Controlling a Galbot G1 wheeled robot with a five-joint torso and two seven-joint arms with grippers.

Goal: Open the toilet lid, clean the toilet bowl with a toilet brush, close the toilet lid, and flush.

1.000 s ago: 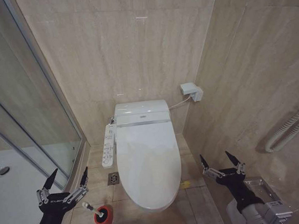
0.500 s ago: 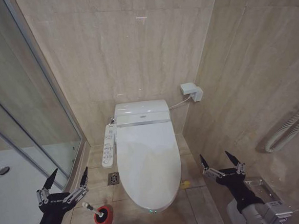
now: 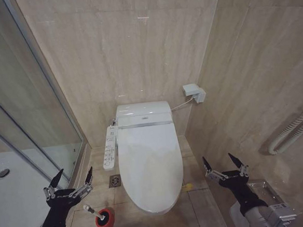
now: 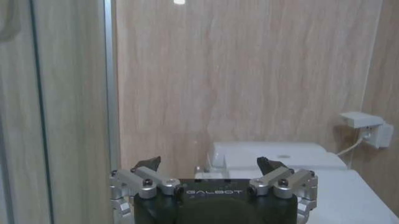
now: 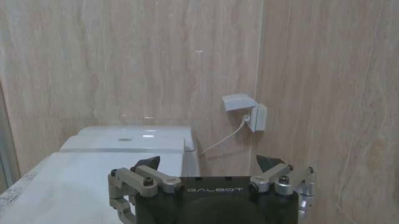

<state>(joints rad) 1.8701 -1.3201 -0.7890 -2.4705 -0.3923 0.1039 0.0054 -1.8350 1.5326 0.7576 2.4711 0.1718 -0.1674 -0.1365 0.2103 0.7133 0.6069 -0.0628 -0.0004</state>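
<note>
The toilet lid (image 3: 148,160) is seen shut between two empty, spread claws: left claw (image 3: 73,180) held above the toilet brush (image 3: 94,212) in its red holder (image 3: 105,220), right claw (image 3: 224,165) opposite.

A glossy white toilet lid (image 3: 149,163) covers a white toilet bowl (image 3: 161,209). Beside it, a white button panel (image 3: 109,147) carries small dark markings. The toilet brush (image 3: 93,211) has a white handle and black bristles, and sits in a red cup holder (image 3: 105,220). Walls (image 3: 137,52) are beige stone with pale vertical veining; floor tiles (image 3: 202,206) are tan. A white wall box (image 3: 194,93) hangs on the wall. Both claws, left (image 3: 72,182) and right (image 3: 224,165), are black with silver metal joints.
</note>
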